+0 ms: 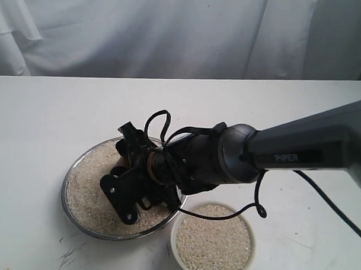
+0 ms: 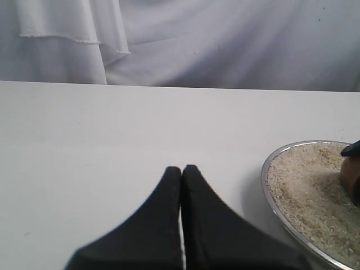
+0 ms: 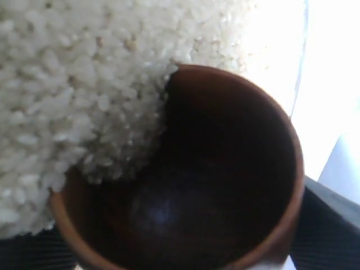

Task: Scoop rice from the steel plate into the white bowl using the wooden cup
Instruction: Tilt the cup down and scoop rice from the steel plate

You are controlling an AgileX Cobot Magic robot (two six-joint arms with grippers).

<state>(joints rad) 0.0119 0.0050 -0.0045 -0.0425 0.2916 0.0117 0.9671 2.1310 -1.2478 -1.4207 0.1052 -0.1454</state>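
The steel plate (image 1: 70,177) sits left of centre, filled with rice (image 1: 90,185). My right gripper (image 1: 127,158) reaches across into it, shut on the wooden cup (image 1: 121,161), which lies tipped with its mouth in the grains. In the right wrist view the wooden cup (image 3: 225,185) fills the frame. Rice (image 3: 67,84) spills over its rim into the dark inside, and a black finger (image 3: 332,225) shows beside it. The white bowl (image 1: 174,241) stands in front of the plate, holding rice (image 1: 212,240). My left gripper (image 2: 181,169) is shut and empty over bare table, left of the plate (image 2: 269,188).
The white table (image 1: 51,107) extends all round, with a grey-white curtain (image 1: 172,28) behind it. A black cable (image 1: 258,203) loops from the right arm (image 1: 298,151) down over the bowl's far edge. Scuff marks lie at the table's front left.
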